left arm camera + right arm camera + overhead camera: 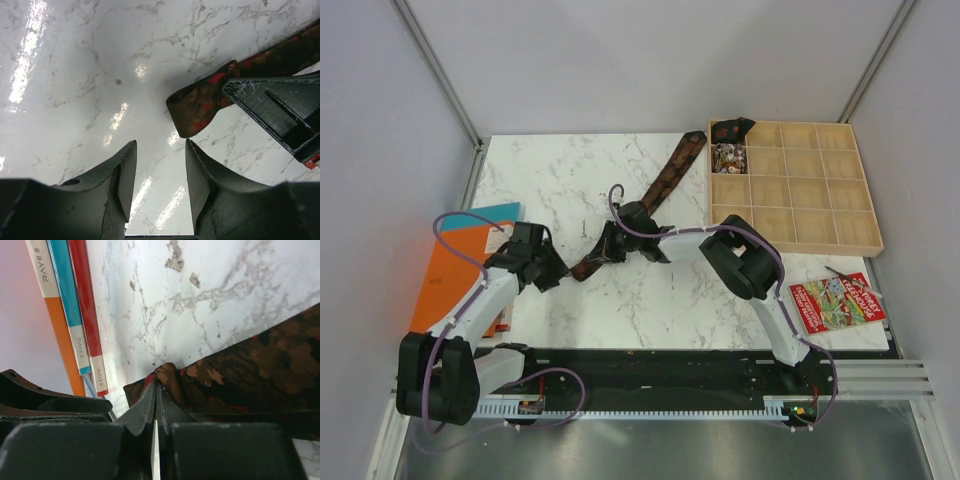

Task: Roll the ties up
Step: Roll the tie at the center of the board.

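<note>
- The white marble table (550, 180) lies under both pincers and carries everything else.
- A pale wooden tray (815, 190) of square compartments sits well beyond the right pincer (604, 250) and off to its right. One far-left compartment holds a heap of small mixed bits (728, 157), too small to tell apart.
- A stack of books (445, 275), orange on top with teal beneath, lies just to the left of the left pincer (554, 272), at the table's left edge. In the right wrist view their spines (75, 315) stand ahead of the fingertips and to the left.
- The tie (668, 178), dark brown with reddish blotches, runs flat from the tray's far-left corner diagonally down to the right pincer, and its near end passes on toward the left pincer.
- A colourful booklet (837, 302) lies near the right arm's base, well to the right of both pincers.
- The right pincer (157, 387) is closed, its fingertips pressed together on a raised fold of the tie (260, 375) close to the near end.
- The left pincer (160, 150) stands apart-jawed over bare marble with nothing between its fingers. The tie's rounded end (200, 102) lies just ahead of it and slightly right, untouched, with one black finger (280, 115) of the right pincer resting on the cloth just beyond.
</note>
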Action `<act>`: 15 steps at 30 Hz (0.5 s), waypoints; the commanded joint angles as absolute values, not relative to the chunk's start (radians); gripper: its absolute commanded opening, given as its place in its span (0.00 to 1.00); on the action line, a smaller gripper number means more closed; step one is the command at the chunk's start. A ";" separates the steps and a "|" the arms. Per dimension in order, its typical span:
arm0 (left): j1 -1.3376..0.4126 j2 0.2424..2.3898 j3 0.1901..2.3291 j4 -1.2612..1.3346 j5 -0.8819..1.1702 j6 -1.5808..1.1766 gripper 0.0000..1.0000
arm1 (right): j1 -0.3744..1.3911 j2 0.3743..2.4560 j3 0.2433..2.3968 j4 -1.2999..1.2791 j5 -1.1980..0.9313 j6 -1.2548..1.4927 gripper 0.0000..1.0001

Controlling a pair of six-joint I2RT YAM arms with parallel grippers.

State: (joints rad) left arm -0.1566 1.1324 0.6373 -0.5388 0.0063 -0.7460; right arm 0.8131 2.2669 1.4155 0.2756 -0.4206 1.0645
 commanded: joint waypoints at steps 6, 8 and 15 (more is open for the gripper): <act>-0.155 1.144 0.558 -0.336 0.072 -0.792 0.50 | 0.810 2.284 1.371 0.287 -0.410 1.034 0.03; -0.158 1.147 0.551 -0.318 0.072 -0.796 0.50 | 0.810 2.287 1.367 0.288 -0.411 1.032 0.03; -0.161 1.190 0.525 -0.247 0.067 -0.822 0.50 | 0.810 2.298 1.359 0.296 -0.411 1.034 0.01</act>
State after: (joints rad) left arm -0.1577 1.1652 0.5381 -0.3309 0.0620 -0.7822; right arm 0.8112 2.2696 1.3819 0.3099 -0.4217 1.0584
